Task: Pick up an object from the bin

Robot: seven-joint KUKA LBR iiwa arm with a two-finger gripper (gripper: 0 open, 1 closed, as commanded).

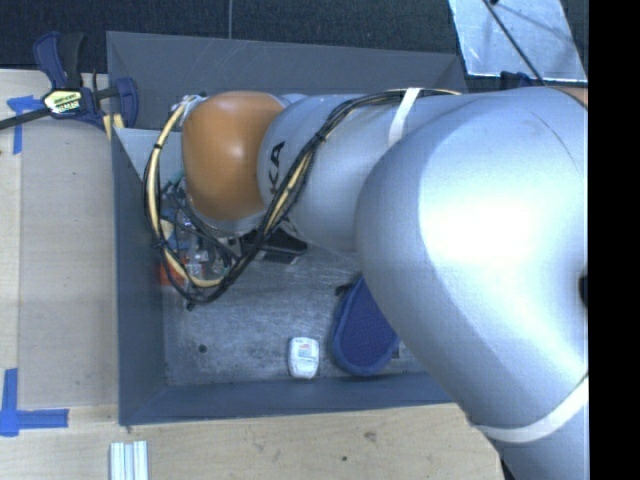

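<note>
Step (est.): grasp approach at bin floor; nothing seen held yet.

- Bin (135,268): gripper (192,266) sits low by the left wall, under the orange wrist cover (225,153).
- Open/shut state: cannot tell; wrist and cables (155,183) hide it.
- Nearest thing: small red item (166,273), just beside gripper at left wall; probable pick candidate.
- Mid-bin: black item (285,248), partly under arm (480,238).
- Front wall: white item (303,356), well apart from gripper; oval blue item (360,338) just beside it.

Next move req.: close on red item w/o scraping wall, lift straight up, verify hold.
</note>
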